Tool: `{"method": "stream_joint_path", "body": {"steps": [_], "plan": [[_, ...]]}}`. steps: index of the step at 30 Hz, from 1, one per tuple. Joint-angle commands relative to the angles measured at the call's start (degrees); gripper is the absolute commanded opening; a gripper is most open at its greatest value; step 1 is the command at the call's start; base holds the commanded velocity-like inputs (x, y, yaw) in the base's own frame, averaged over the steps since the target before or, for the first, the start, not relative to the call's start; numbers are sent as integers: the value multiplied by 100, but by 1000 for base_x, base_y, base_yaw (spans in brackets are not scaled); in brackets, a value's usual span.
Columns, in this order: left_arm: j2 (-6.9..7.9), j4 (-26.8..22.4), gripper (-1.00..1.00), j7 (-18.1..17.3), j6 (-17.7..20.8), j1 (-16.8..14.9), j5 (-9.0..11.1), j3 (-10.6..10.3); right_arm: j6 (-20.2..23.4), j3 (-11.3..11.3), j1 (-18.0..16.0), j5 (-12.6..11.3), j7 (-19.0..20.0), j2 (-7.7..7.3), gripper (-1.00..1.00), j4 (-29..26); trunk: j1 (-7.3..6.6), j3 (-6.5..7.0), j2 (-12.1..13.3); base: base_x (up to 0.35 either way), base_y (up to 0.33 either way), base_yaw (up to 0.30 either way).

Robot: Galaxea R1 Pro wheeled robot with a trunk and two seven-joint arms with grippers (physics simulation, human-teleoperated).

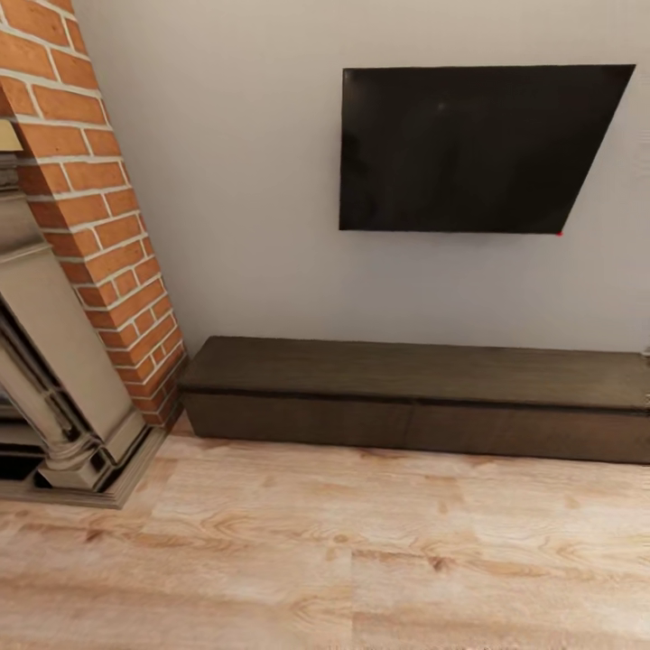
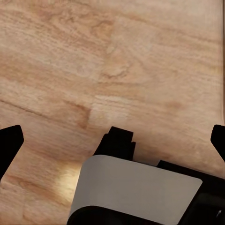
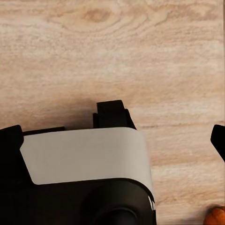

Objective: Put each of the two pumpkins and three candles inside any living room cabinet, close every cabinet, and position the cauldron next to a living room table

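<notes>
Here the head view showed the cabinet (image 1: 415,397) — long, low, dark brown — set against the grey wall under the wall-mounted television (image 1: 469,149), its long axis running along the wall and its flat fronts facing the room, all apparently flush, though shadow under the top made that hard to confirm. The brick chimney (image 1: 99,217) and the fireplace (image 1: 63,379) stood just beside the cabinet's left end. Judged rigid and heavy; with no handles visible, a drawer would need purchase at the seam under the top edge or a push on the front. Both wrist views looked down on the wood floor (image 1: 343,560). The left gripper (image 2: 112,140) and right gripper (image 3: 112,136) each showed dark fingertips at opposite picture edges — spread wide, holding nothing. An orange sliver (image 3: 216,216) in the right wrist view was possibly a pumpkin; too little visible to say.
</notes>
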Motion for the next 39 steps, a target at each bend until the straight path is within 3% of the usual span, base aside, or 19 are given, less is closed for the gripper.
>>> {"method": "stream_joint_path", "body": {"steps": [1,39], "plan": [[0,0,100,0,0,0,0,0,1,0,0,0,1,-1,100,0,0,-7,0,0,0,-191],[-2,-1,100,-7,0,0,0,0,28,0,0,-9,43,-37,100,0,0,-179,0,0,0,-231]]}}
